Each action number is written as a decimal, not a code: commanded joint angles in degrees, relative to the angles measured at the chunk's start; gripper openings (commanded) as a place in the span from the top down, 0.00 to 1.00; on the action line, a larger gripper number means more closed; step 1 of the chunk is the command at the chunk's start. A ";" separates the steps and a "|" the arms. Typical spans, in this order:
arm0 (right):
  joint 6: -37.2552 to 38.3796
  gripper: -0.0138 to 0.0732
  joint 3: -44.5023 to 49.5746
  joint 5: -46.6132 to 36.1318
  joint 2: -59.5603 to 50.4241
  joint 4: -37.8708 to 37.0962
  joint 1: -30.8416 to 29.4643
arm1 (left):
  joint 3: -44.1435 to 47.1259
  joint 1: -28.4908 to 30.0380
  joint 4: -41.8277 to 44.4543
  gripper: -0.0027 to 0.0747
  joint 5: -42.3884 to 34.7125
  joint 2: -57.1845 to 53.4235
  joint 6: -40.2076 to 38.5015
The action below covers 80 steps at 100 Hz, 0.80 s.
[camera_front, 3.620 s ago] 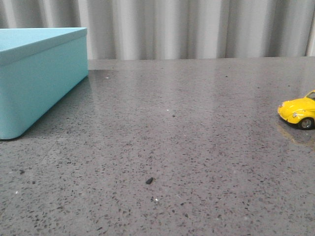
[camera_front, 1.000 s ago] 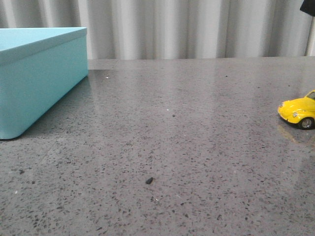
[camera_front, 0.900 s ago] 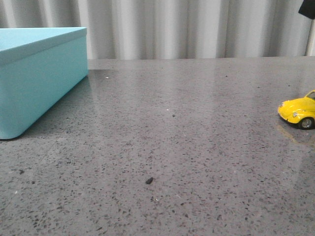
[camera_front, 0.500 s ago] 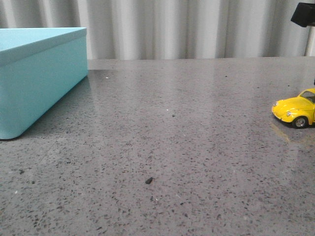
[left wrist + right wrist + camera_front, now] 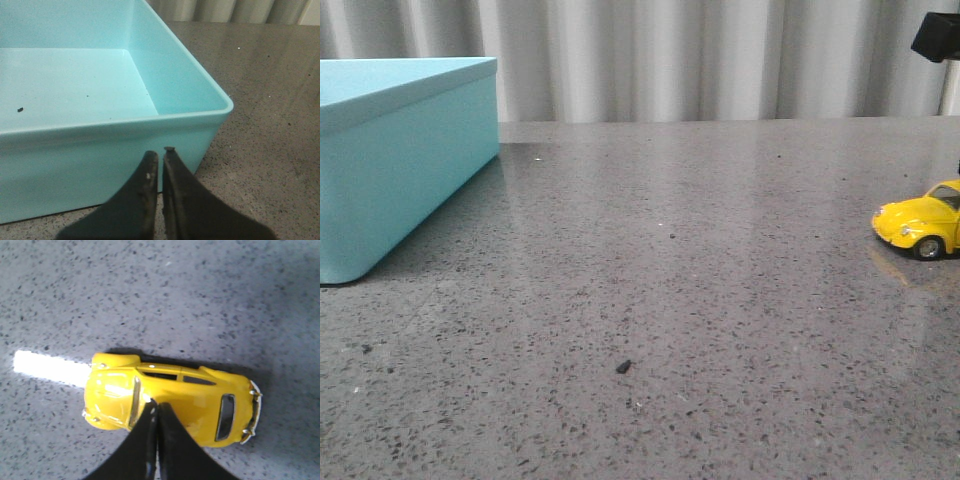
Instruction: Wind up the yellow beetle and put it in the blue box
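The yellow beetle (image 5: 920, 228) stands on its wheels at the right edge of the front view, nose to the left. In the right wrist view the beetle (image 5: 197, 399) is seen from above. My right gripper (image 5: 157, 407) is shut, its joined tips over the roof and seemingly touching it, holding nothing. The blue box (image 5: 400, 150) stands open at the far left. My left gripper (image 5: 159, 157) is shut and empty, just outside the box's near wall (image 5: 100, 145) by its corner.
Grey speckled tabletop (image 5: 670, 300) with a small dark crumb (image 5: 623, 367) at front centre. A dark part of the right arm (image 5: 937, 35) shows at the top right. A grey curtain hangs behind. A tiny dark speck (image 5: 20, 109) lies on the box floor.
The beetle has shifted a little to the left on the table. The dark part of the right arm has come lower into the top right corner.
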 commanded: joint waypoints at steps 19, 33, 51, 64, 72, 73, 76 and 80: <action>3.78 0.89 3.30 -0.71 0.87 -9.95 -7.94 | -1.50 -0.47 -0.65 0.99 -3.68 0.74 -0.31; 4.17 0.89 3.30 -1.63 0.87 -10.19 -9.02 | -1.50 -0.47 -0.65 0.99 -3.68 0.74 -0.31; 4.06 0.89 2.99 -11.84 -5.06 -6.85 -7.51 | -1.50 -0.47 -0.65 0.99 -3.68 0.74 -0.31; 3.44 0.89 0.44 -18.73 -17.51 -5.72 -3.48 | -1.50 -0.50 -0.65 0.99 -3.68 0.74 -0.31; 2.33 0.89 -1.95 -22.19 -25.00 -5.94 -0.87 | -1.50 -0.50 -0.65 0.99 -3.68 0.85 -0.31; 2.29 0.89 -2.28 -22.87 -26.36 -5.94 -0.56 | -1.50 -0.50 -0.65 0.99 -3.68 0.85 -0.31; 2.07 0.89 -2.68 -23.95 -28.99 -6.06 -0.17 | -1.50 -0.50 -0.65 0.99 -3.68 0.85 -0.31; 1.95 0.89 -2.85 -26.80 -32.86 -6.06 0.36 | -1.50 -0.50 -0.65 0.99 -3.68 0.85 -0.31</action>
